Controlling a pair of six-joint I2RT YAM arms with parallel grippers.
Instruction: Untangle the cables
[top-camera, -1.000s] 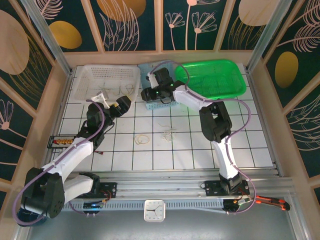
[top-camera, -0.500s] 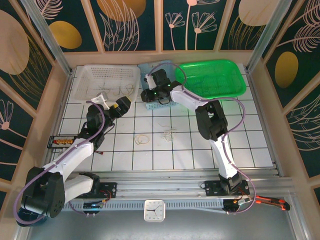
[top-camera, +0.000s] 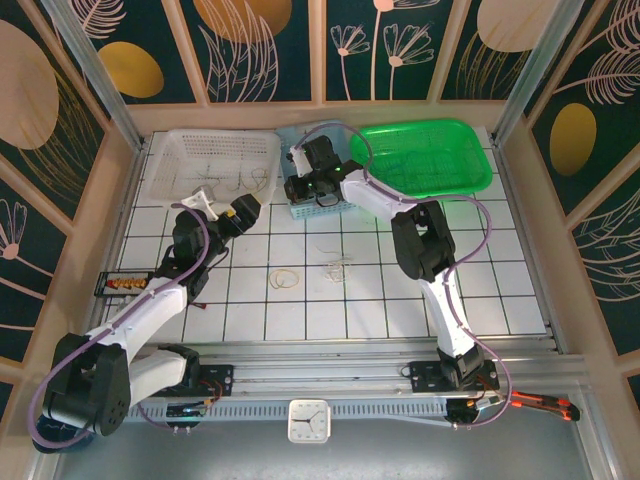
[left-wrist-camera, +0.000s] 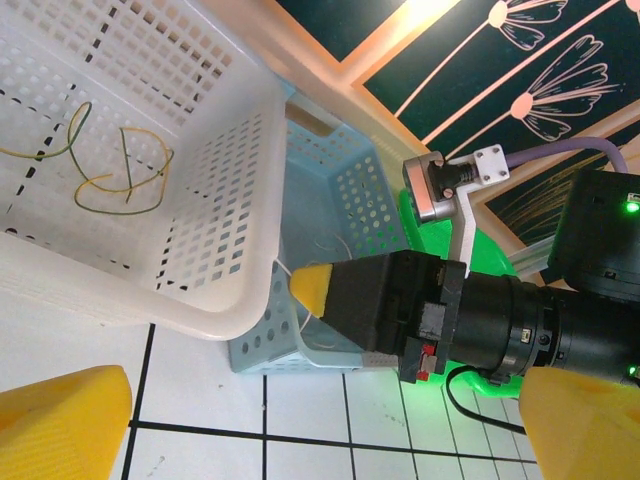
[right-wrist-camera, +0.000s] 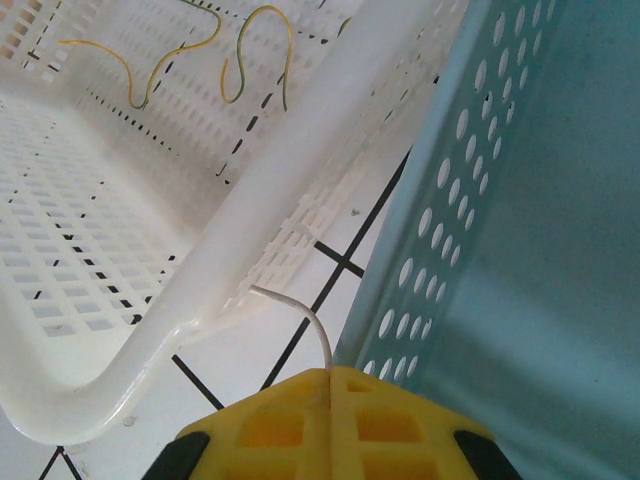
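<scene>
Top view: the right gripper (top-camera: 299, 186) is sitting in the narrow gap between the white basket (top-camera: 160, 175) and the blue basket (top-camera: 320, 210). Loose cables (top-camera: 338, 268) are lying on open tiles, well apart from it.

Left wrist: the left gripper (left-wrist-camera: 320, 430) is hanging wide open over bare tile.

Right wrist: the closed fingers (right-wrist-camera: 270, 425) are pinching a white cable (right-wrist-camera: 305, 312) beside the white rim.

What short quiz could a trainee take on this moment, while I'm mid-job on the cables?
1. True or false: the right gripper is shut on a white wire.
2. Where do the yellowish wires lie? A: green tray. B: white basket. C: blue basket.
3. Fill in: the left gripper has its jaws ___.
Key: 1 true; 2 B; 3 open.
</scene>
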